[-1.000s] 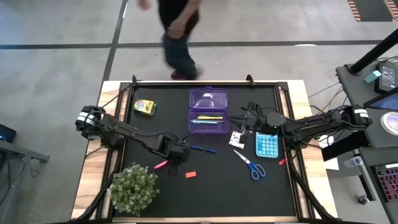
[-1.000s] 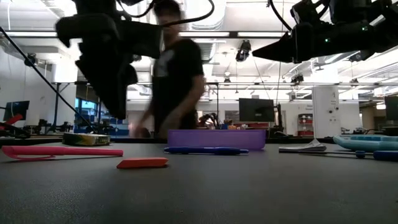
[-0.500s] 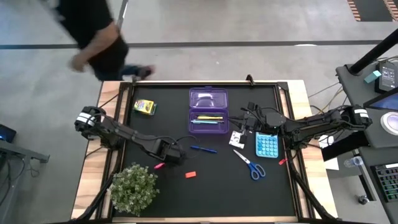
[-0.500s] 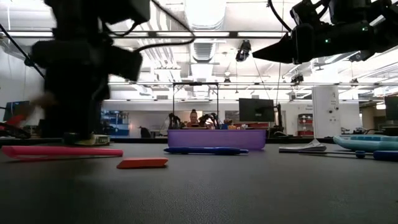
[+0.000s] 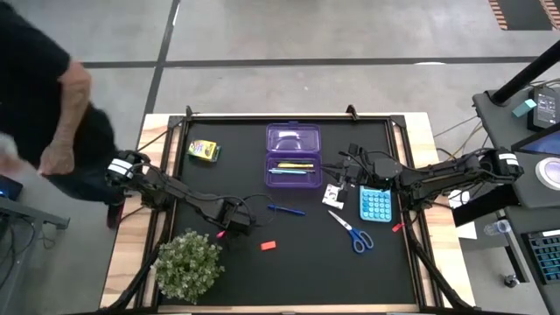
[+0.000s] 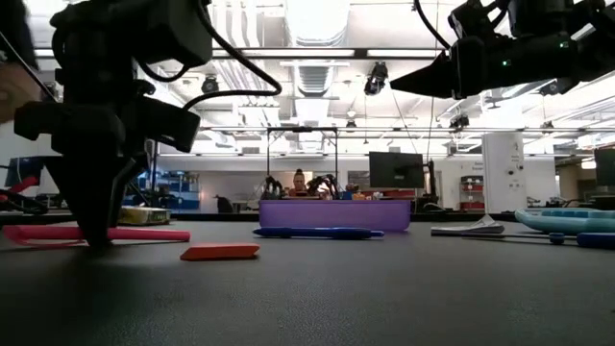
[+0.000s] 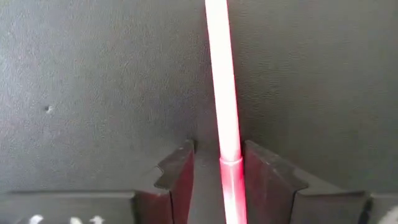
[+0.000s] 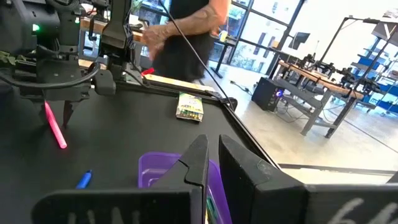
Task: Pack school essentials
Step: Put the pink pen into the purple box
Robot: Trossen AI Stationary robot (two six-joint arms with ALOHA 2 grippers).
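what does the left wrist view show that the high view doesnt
Only the left wrist view: the left gripper with a finger on each side of the pink pen, open and not yet clamped.

Only the high view: the purple box, crayon box, blue pen, eraser, scissors, calculator, plant, a person, and the right gripper waiting beside the box.

Both: the pink pen, left gripper and black mat.

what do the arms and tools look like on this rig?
Both arms are dark, slim and jointed, with black cables looped alongside and a white-banded collar near each base. The left tool has two blocky dark fingers with stepped inner edges; the right tool has dark, wedge-shaped fingers tapering to points.
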